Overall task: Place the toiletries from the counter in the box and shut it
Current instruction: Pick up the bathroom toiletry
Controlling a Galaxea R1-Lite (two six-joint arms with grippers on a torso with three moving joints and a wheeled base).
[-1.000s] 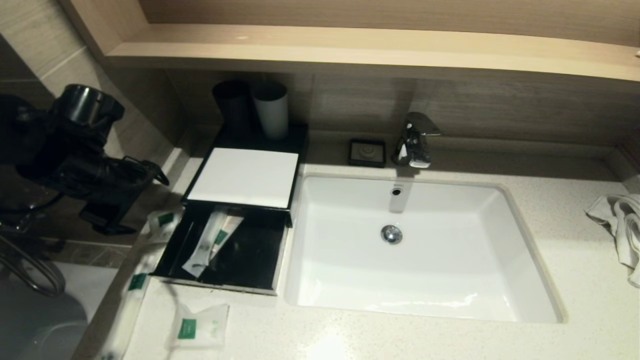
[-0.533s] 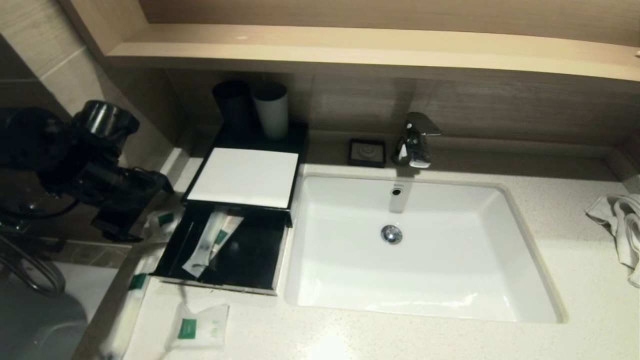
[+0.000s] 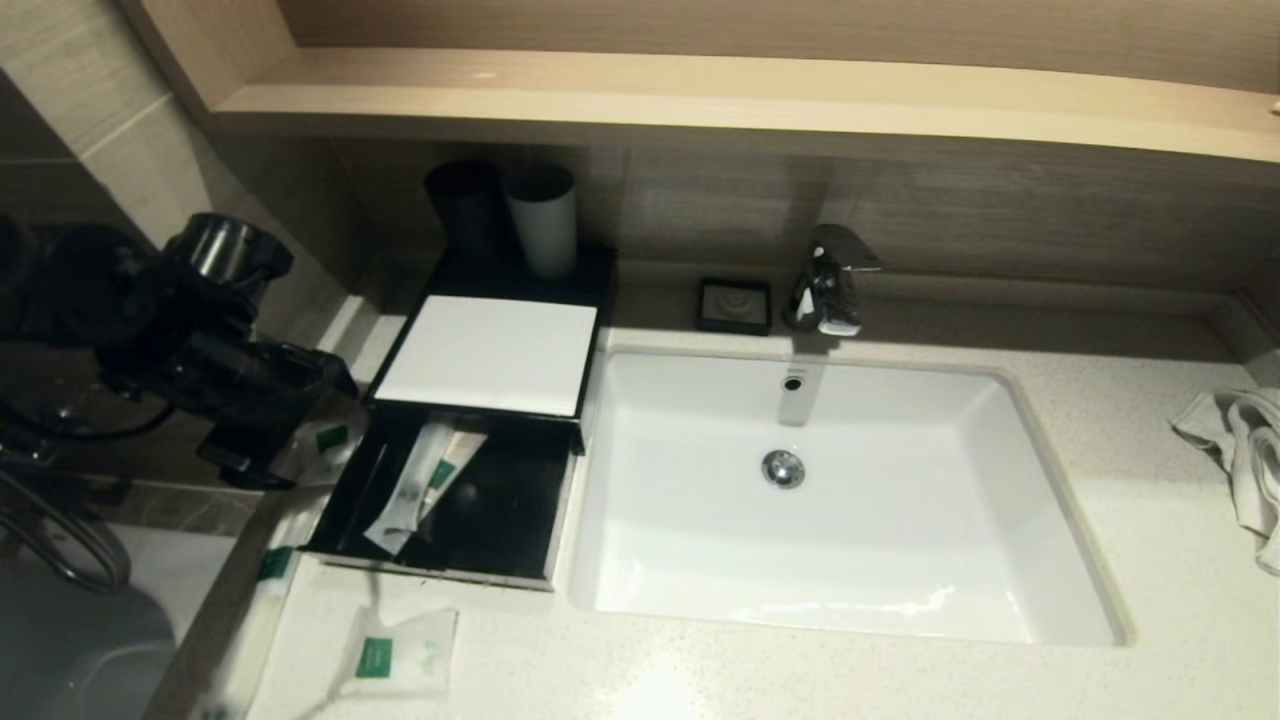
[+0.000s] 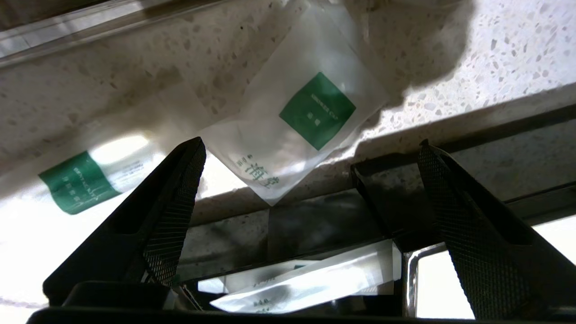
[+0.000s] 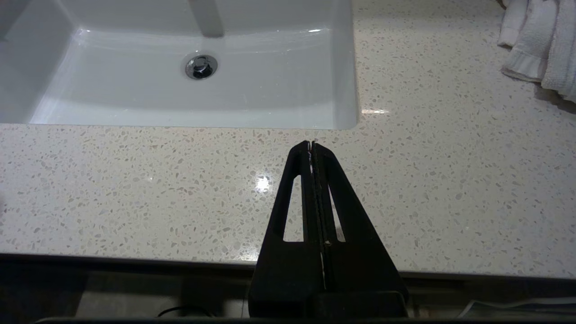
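Counter (image 3: pixel 1150 500) of speckled off-white stone, white sink basin (image 3: pixel 850 560) sunk into it. Box (image 3: pixel 490 350) at left of the basin, black with a flat white top panel, drawer (image 3: pixel 480 520) pulled out toward the front edge. Inside the drawer, long packet (image 3: pixel 415 490) lying lengthwise, translucent white with a green label; possibly a second one overlapping it, hard to tell in the dark tray.

Left gripper (image 4: pixel 310 148) low over the counter's left edge beside the open drawer, fingers (image 4: pixel 180 198) spread wide, nothing between them. Just beyond the fingertips, small squarish packet (image 4: pixel 297 130) flat on the stone, green label up, one corner pointing at the drawer's side; same packet (image 3: pixel 325 440) seen from above just left of the drawer. Second long packet (image 3: pixel 265 600) lying along the left edge nearer the front, green label (image 4: pixel 76 182) showing. Second squarish packet (image 3: pixel 400 655) on the counter in front of the drawer, apart from the others.

Right gripper (image 5: pixel 312 144) parked above the front strip of counter, near the basin's right front corner, fingers pressed together, holding nothing.

Behind the box, black cup (image 3: pixel 465 215) and white cup (image 3: pixel 545 220) side by side. Black soap dish (image 3: pixel 735 305) and chrome tap (image 3: pixel 830 280) behind the basin. White towel (image 3: pixel 1240 470) crumpled at far right. Light wooden shelf (image 3: pixel 740 100) above.
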